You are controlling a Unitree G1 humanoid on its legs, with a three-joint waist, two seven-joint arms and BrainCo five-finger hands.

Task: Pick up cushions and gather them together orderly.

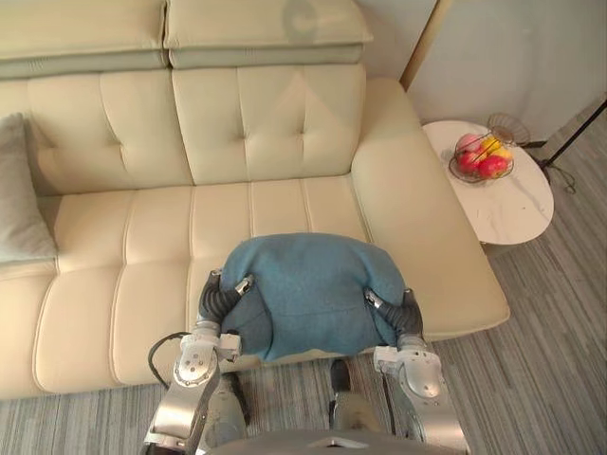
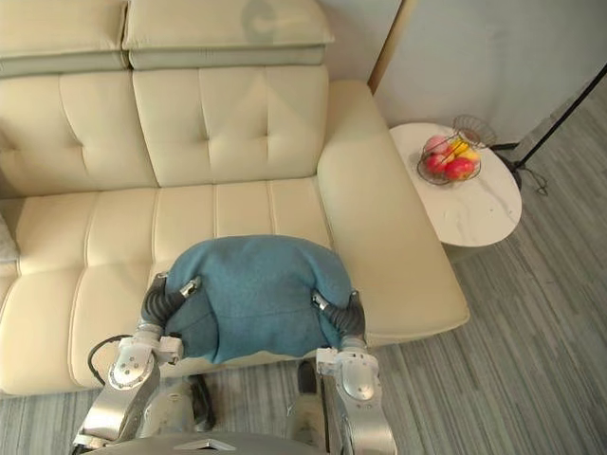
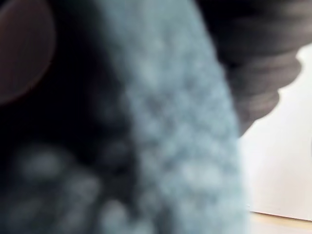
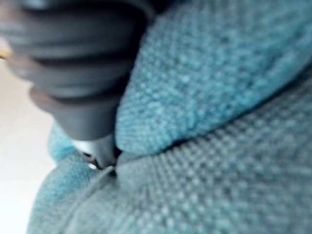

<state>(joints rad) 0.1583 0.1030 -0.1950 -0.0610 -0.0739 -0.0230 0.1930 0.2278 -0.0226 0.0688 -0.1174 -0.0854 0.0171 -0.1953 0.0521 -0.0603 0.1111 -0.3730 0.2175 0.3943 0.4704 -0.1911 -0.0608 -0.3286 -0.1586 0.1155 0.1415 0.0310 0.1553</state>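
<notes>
Free over the bare sofa seat point(image 1: 123, 265) left of the blue cushion point(image 1: 308, 289), up to a grey cushion point(image 1: 19, 199) far left. Hemmed right by the sofa arm point(image 1: 417, 218); side table point(image 1: 517, 213) and fruit basket point(image 1: 482, 158) beyond.

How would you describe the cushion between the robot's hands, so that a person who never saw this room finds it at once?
Look at the big cream sofa; at the front edge of its seat, toward the right end, the blue cushion sits between the left hand and the right hand. The grey cushion leans at the sofa's far left end, away from both hands.
</notes>
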